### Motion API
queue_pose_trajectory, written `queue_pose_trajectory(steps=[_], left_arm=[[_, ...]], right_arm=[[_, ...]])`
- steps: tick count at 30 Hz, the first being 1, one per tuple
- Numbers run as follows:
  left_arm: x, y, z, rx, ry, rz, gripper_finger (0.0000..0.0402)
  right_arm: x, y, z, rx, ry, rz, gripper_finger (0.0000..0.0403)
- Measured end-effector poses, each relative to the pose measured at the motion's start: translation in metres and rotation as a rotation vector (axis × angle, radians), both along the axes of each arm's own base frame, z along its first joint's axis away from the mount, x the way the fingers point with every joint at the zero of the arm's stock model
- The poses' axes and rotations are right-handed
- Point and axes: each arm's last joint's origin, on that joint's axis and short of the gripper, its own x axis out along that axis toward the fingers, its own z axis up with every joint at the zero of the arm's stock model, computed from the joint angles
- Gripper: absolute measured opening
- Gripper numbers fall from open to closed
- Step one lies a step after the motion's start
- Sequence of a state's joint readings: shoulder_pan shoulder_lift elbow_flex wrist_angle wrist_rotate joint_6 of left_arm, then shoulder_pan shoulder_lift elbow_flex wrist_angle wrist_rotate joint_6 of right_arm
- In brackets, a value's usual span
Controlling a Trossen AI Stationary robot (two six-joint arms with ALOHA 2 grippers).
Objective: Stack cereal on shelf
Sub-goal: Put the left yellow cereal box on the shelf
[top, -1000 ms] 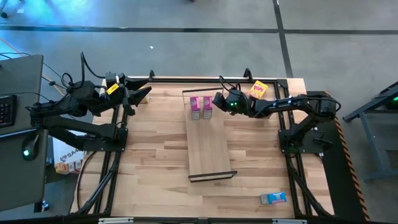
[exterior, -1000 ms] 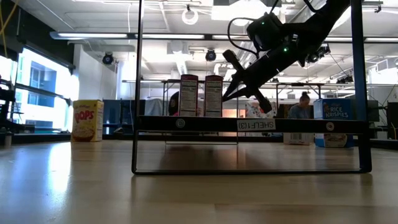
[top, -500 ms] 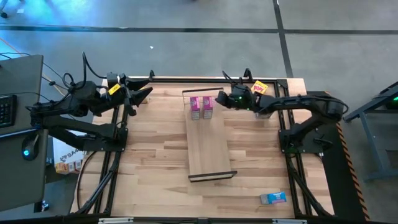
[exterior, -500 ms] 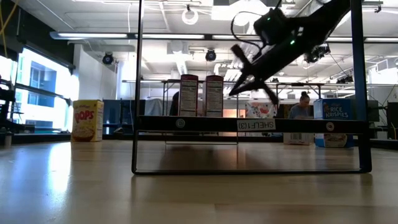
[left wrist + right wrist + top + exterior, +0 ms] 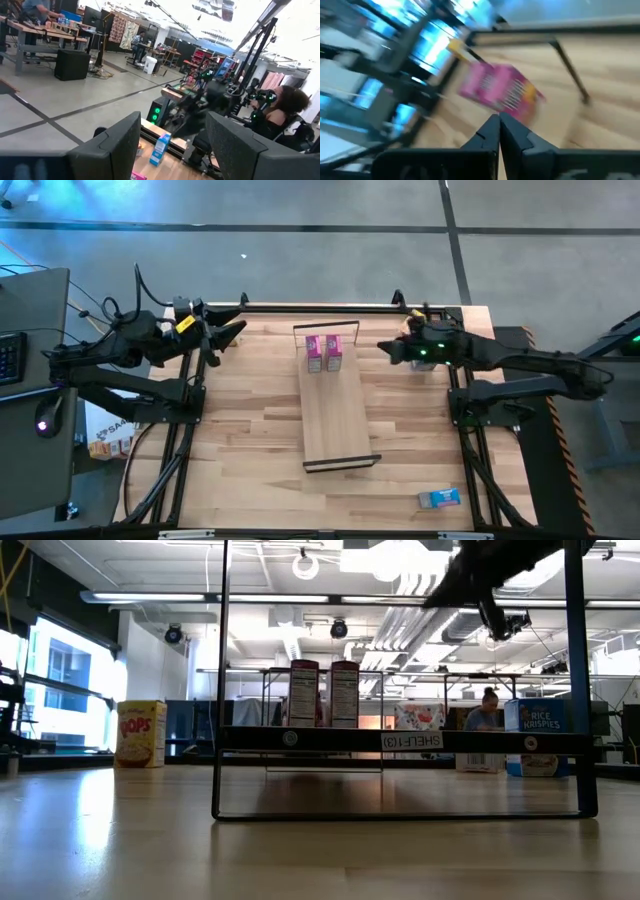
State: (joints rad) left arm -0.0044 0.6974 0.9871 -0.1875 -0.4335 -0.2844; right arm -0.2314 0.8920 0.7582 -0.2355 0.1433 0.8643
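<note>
Two pink cereal boxes point(image 5: 323, 352) stand upright side by side on the far end of the pale shelf plank point(image 5: 335, 415); the low view shows them too point(image 5: 323, 693). My right gripper point(image 5: 385, 348) hovers shut to the right of them, touching nothing, and its wrist view shows them blurred point(image 5: 500, 92). My left gripper point(image 5: 236, 332) waits open at the far left corner. A light blue box point(image 5: 438, 498) stands upright near the right near corner. A yellow box point(image 5: 141, 733) stands upright on the tabletop.
Black metal frames close both ends of the shelf point(image 5: 400, 740), and its near end point(image 5: 342, 463) is bare. A blue box point(image 5: 540, 735) shows on the right in the low view. People sit at benches in the room beyond. Wide bare tabletop point(image 5: 250, 420) lies left of the shelf.
My right gripper has drawn back from the pink boxes toward the table's right edge and has risen, leaving the low view's middle for its top edge. The pink boxes stay standing where they were. The left arm has kept still.
</note>
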Motion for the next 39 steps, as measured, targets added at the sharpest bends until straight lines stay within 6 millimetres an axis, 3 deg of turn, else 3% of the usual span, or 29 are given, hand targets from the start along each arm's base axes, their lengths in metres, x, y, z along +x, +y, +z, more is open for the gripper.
queue_pose_trajectory(steps=[7,15,21,27,32,39], left_arm=[[0.006,0.001,-0.002,-0.012,0.013,0.04,0.0217],[0.019,0.011,-0.004,-0.06,0.102,0.196,0.0217],[0.014,0.052,-0.01,-0.18,0.519,0.416,0.022],[0.003,0.105,-0.037,-0.363,0.923,0.418,0.0237],[-0.003,0.141,-0.064,-0.58,1.091,0.49,0.0252],[0.003,0.165,-0.085,-0.688,1.189,0.52,0.0255]], right_arm=[[-0.005,0.005,0.028,-0.179,-0.203,-0.051,0.0],[-0.003,0.005,0.028,-0.2,-0.196,-0.015,0.0],[-0.003,0.004,0.027,-0.197,-0.193,-0.042,0.0],[0.002,0.002,0.022,-0.185,-0.166,-0.071,0.0001],[0.011,0.001,0.014,-0.146,-0.135,-0.071,0.0001],[0.018,-0.001,0.008,-0.136,-0.105,-0.065,0.0001]])
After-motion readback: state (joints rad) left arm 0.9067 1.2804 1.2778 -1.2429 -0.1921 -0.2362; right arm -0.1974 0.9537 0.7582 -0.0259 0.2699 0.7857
